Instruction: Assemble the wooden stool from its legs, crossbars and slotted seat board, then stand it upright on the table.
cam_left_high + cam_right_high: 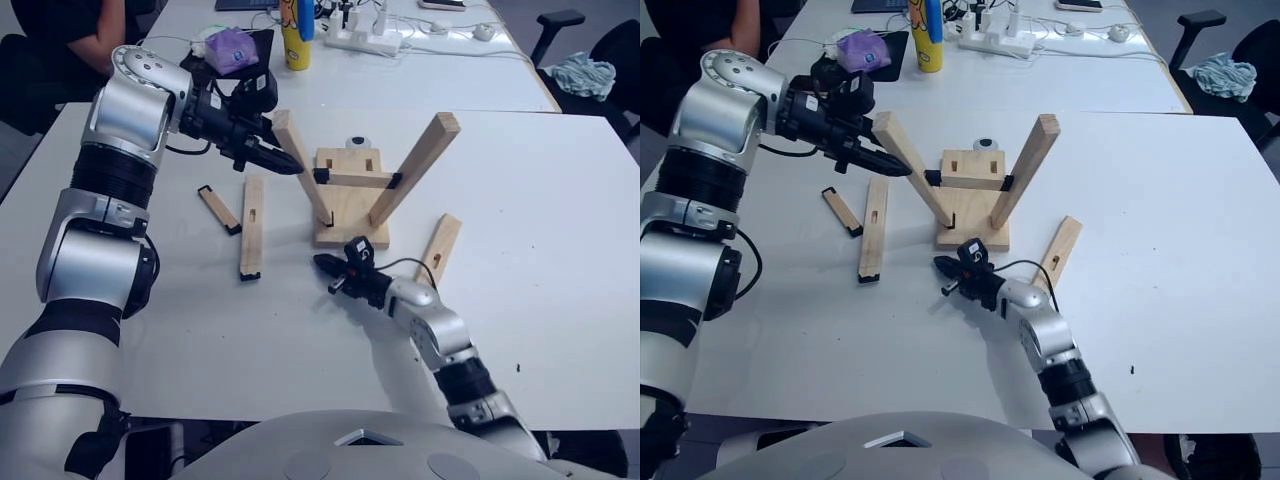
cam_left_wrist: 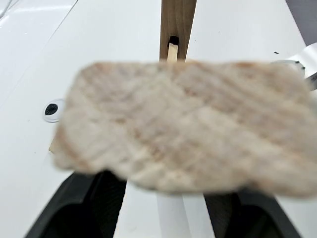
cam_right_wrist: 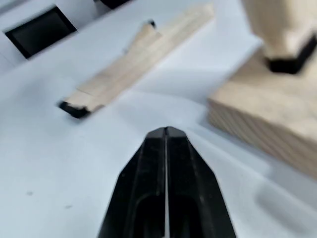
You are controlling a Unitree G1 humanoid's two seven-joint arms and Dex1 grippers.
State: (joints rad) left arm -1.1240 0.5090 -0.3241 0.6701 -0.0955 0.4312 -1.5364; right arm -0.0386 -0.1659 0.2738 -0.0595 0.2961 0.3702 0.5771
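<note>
Carrying surface [image 1: 560,250]: white, bears every stool part.
Seat board [image 1: 350,215]: lies flat near the centre.
Left upright leg [image 1: 314,195]: stands in the seat board, leans left.
Right upright leg [image 1: 415,168]: stands in the seat board, leans right.
Left loose leg [image 1: 251,225]: lies flat beside the board.
Right loose leg [image 1: 440,248]: lies flat on the opposite side.
Fitted crossbar [image 1: 355,180]: spans between both upright legs.
Short crossbar [image 1: 218,210]: lies flat, left of the left loose leg.
Left pincer [image 1: 285,160]: clamps the left upright leg's upper part.
Right pincer [image 1: 322,264]: fingers pressed together, grips nothing, sits low before the board's near edge.
</note>
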